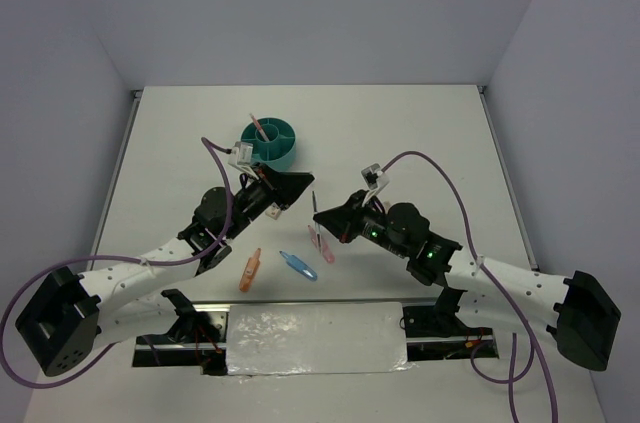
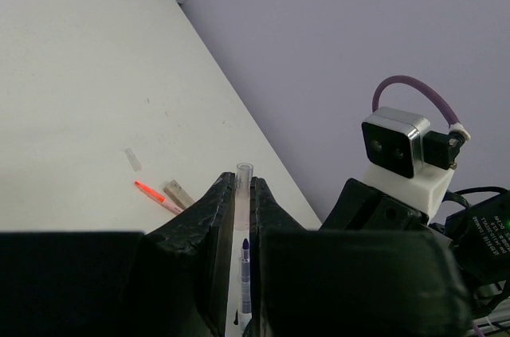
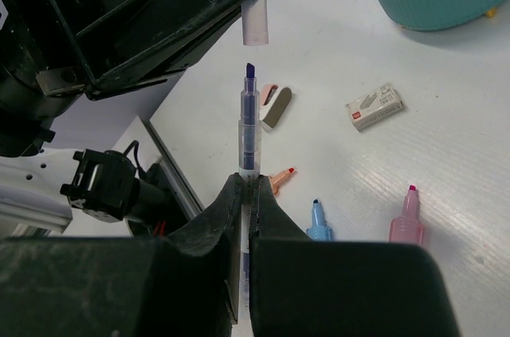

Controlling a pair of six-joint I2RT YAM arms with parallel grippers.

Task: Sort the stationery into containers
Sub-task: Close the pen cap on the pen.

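My right gripper (image 3: 249, 183) is shut on a clear pen with a purple tip (image 3: 249, 126), held above the table; in the top view this gripper (image 1: 323, 216) is at the centre. My left gripper (image 2: 243, 182) is shut on the pen's clear cap (image 2: 243, 193). The cap (image 3: 255, 14) sits in line with the pen tip, a small gap apart. The teal cup (image 1: 270, 141) stands behind the left gripper (image 1: 298, 184) with a pink pen (image 1: 258, 127) in it. Orange (image 1: 250, 269), blue (image 1: 298, 265) and pink (image 1: 326, 248) markers lie on the table.
A small tan and white box-like block (image 3: 374, 106) and a grey eraser (image 3: 276, 107) lie on the table below the grippers. In the left wrist view a pink-orange pen (image 2: 157, 197) and a tan eraser (image 2: 178, 193) lie beyond the fingers. The right arm's camera (image 2: 396, 142) faces the left gripper.
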